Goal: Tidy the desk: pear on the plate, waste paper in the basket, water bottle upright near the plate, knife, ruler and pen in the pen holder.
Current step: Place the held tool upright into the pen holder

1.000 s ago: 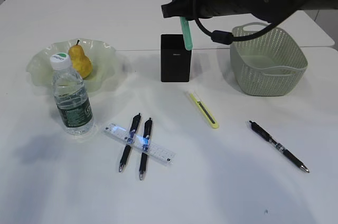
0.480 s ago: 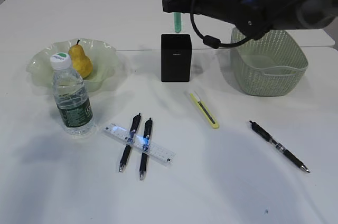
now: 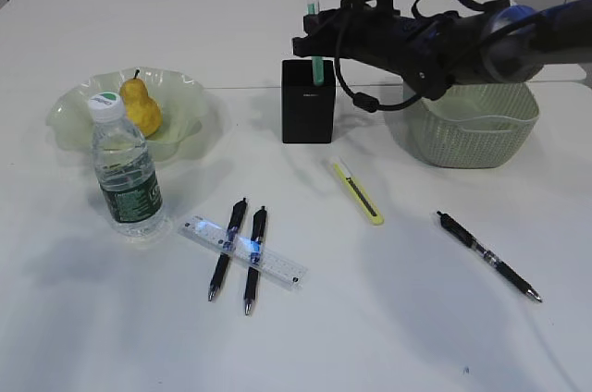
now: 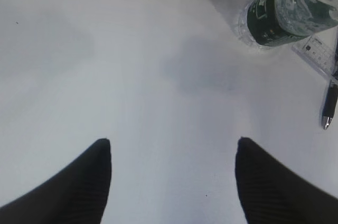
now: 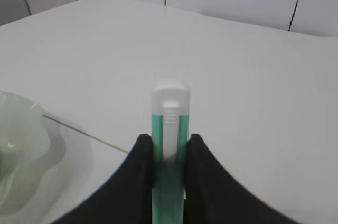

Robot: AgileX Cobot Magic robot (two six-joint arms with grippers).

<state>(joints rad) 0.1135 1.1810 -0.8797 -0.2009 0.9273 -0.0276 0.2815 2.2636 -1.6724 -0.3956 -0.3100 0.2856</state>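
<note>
Right tool [image 5: 168, 152]: clamped on upright green knife [image 3: 314, 36], lower end inside pen holder [image 3: 307, 101]. Left tool [image 4: 171, 152]: jaws wide, nothing between, above bare worktop [image 3: 407, 318]. Pear [image 3: 141, 105]: on plate [image 3: 190, 96]. Water bottle [image 3: 127, 170]: upright, just beside plate. Ruler [image 3: 243, 251]: flat across top of two pens [image 3: 239, 249]. Basket [image 3: 472, 128]: right of holder.

My right arm [image 3: 462, 36] reaches in from the right edge of the desk toward its far middle, wrist about level. My right gripper [image 5: 169, 150] is clamped on a green knife [image 5: 169, 129], held upright. My left gripper [image 4: 171, 176] hangs above the desk's near left, its fingers [image 4: 90, 182] spread wide and holding nothing.
</note>
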